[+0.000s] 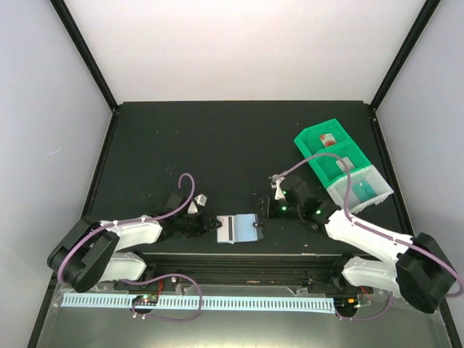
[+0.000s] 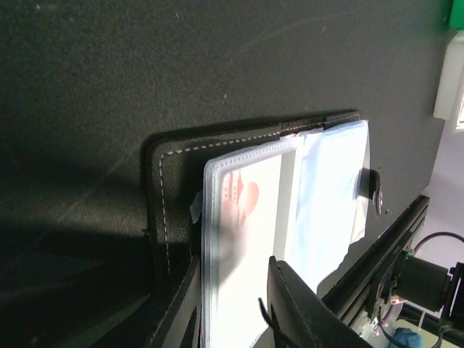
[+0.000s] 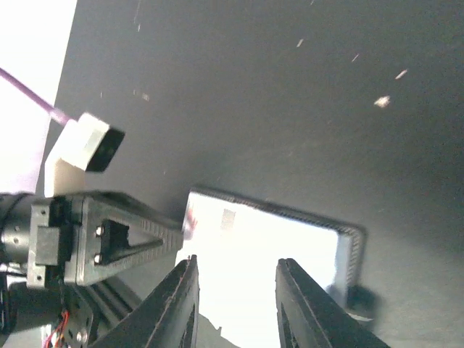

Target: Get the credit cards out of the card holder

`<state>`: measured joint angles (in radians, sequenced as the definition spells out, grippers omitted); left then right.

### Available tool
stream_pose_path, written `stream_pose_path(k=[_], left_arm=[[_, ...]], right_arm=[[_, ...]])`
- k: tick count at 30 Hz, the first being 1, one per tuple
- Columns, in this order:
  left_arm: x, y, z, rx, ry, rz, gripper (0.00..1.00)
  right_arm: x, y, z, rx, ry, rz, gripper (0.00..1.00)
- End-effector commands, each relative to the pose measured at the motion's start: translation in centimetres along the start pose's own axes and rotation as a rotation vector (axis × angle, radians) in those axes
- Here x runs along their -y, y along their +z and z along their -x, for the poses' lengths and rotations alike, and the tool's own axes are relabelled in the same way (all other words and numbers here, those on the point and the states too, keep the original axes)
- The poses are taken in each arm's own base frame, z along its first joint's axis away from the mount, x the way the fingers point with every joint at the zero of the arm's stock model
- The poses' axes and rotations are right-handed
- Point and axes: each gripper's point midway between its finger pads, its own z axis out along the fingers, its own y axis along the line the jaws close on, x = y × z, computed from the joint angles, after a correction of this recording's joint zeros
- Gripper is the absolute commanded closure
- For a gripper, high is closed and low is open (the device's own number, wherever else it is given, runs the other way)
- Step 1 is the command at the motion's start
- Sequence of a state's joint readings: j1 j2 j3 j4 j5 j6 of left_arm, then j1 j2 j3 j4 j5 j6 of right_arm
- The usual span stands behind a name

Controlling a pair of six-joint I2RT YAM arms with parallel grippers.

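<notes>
Top view: open black folding card holder [image 1: 238, 229], pale blue-grey inside, flat at lower centre.
Left wrist: left claw [image 2: 234, 279] astride clear sleeve page [image 2: 243, 217]; cannot tell whether clamped. Right wrist: right claw [image 3: 238, 272] jaws apart over card holder.

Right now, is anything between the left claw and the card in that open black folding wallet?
Yes. The pale card with red markings lies inside a clear plastic sleeve of the open black card holder, so the sleeve's film covers it. The left gripper is at that sleeve's edge; nothing else visible blocks it.
</notes>
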<state>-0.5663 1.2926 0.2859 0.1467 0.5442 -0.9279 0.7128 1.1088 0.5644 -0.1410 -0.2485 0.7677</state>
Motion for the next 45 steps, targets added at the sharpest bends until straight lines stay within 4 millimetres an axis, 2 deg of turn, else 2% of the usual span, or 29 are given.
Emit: stream_pose_path(k=[1,3,5,7,15,19,24,29,32,36,45], left_arm=[[1.0,-0.6,0.1,0.009,0.009,-0.001,0.72],[1.2,-1.0,0.3,0.023,0.019,0.003,0.69],[1.5,-1.4,0.6,0.037,0.032,0.008,0.62],[1.8,-1.7,0.7,0.044,0.045,0.011,0.59],[3.5,-1.8,0.4,0.028,0.106,-0.078,0.6],[3.8,-1.3,0.2,-0.008,0.114,-0.09,0.69],[3.1,-0.7,0.0,-0.017,0.112,-0.094,0.8],[2.4,-0.2,0.0,-0.02,0.121,-0.075,0.83],[0.5,0.5,-0.4,-0.04,0.093,-0.008,0.84],[-0.7,0.8,-0.7,-0.05,0.075,0.029,0.87],[-1.5,0.2,-1.0,-0.026,0.073,0.059,0.86]], right_arm=[[-2.8,1.7,-1.0,-0.008,-0.001,0.046,0.68],[-3.8,2.4,-1.9,-0.023,-0.016,0.072,0.68],[-4.3,3.5,-2.7,-0.041,-0.026,0.088,0.69],[-4.5,4.5,-3.9,-0.092,-0.017,0.11,0.69],[-6.0,7.2,-6.2,-0.186,-0.039,0.163,0.69],[-5.6,8.2,-7.2,-0.223,-0.028,0.149,0.7],[-4.5,9.1,-7.9,-0.244,-0.035,0.111,0.69],[-2.2,9.7,-8.9,-0.256,-0.052,0.043,0.69],[-1.7,9.8,-9.2,-0.261,-0.05,0.032,0.7],[-1.7,9.9,-9.3,-0.266,-0.049,0.039,0.71],[-1.6,10.3,-9.6,-0.27,-0.033,0.048,0.78]])
